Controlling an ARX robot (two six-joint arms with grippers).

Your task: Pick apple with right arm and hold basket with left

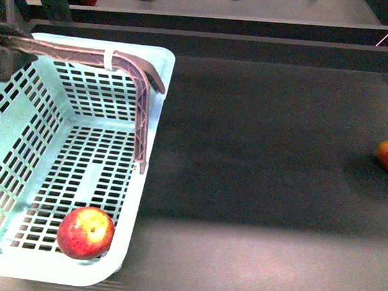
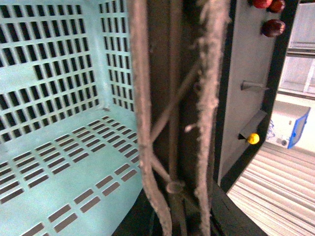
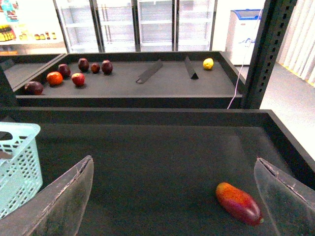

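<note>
The apple (image 1: 85,232) lay in the near corner of the basket (image 1: 154,137), stem dimple up. The left end effector (image 1: 4,47), mostly cut off at the frame edge, gripped the raised handle (image 1: 69,52). The right end effector (image 3: 173,162) stood wide and held nothing above the tabletop (image 1: 258,155), near an oblong orange-red fruit (image 3: 237,203). Labels on the distant shelves (image 3: 15,32) were too small to read.

**VISIBLE ROBOT HARDWARE**

You are looking at the right gripper (image 3: 173,160) as two wedge-shaped fingers (image 3: 59,201), translucent grey, each tapering to a tip and showing a pale, roughened edge. You are seeing the left gripper (image 1: 3,53) in the front view only as a dark, blocky shape, cropped by the frame; finer detail is not resolving.
</note>
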